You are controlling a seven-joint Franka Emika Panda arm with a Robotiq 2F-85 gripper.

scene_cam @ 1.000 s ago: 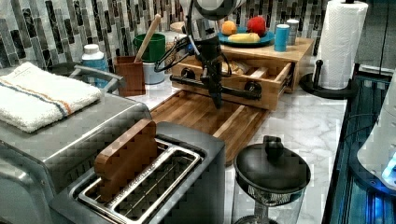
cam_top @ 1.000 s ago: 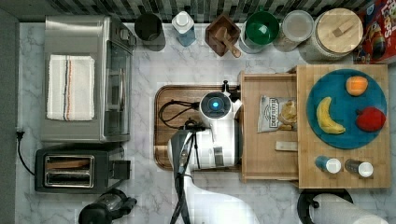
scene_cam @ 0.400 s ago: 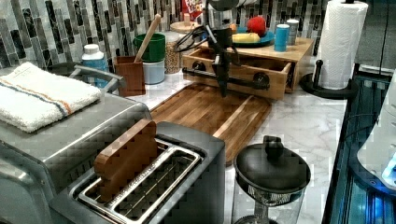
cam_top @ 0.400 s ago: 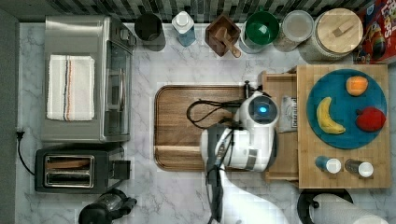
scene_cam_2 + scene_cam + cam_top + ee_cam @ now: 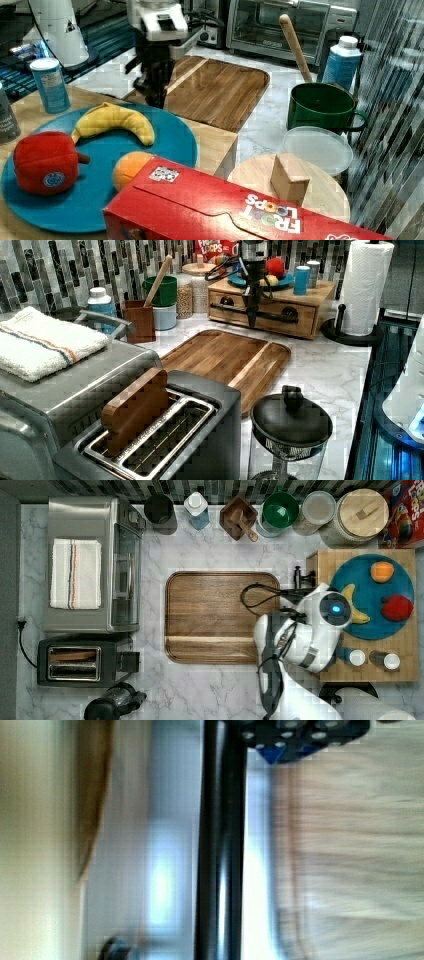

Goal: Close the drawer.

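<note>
The drawer [image 5: 300, 323] sits pushed into its light wooden cabinet, front flush with the cabinet face. Its long black bar handle [image 5: 274, 316] runs across the front and also shows in the wrist view as a dark bar [image 5: 220, 840]. My gripper [image 5: 251, 320] hangs straight down against the handle's middle, fingers together. In the right view the gripper [image 5: 155, 95] dips just past the cabinet's front edge. In the top view my white arm [image 5: 305, 640] covers the drawer front, with one handle end [image 5: 298, 576] showing.
A dark wooden tray [image 5: 220, 617] lies in front of the cabinet. A blue plate [image 5: 367, 625] of toy fruit rests on the cabinet top [image 5: 325, 562]. Jars and cups line the back wall. A toaster oven [image 5: 90, 562], toaster [image 5: 75, 662] and paper towel roll [image 5: 367, 287] stand around.
The arm swept toward the top view's right, pushing the drawer by its handle. The drawer went from pulled far out over the tray to fully in the cabinet.
</note>
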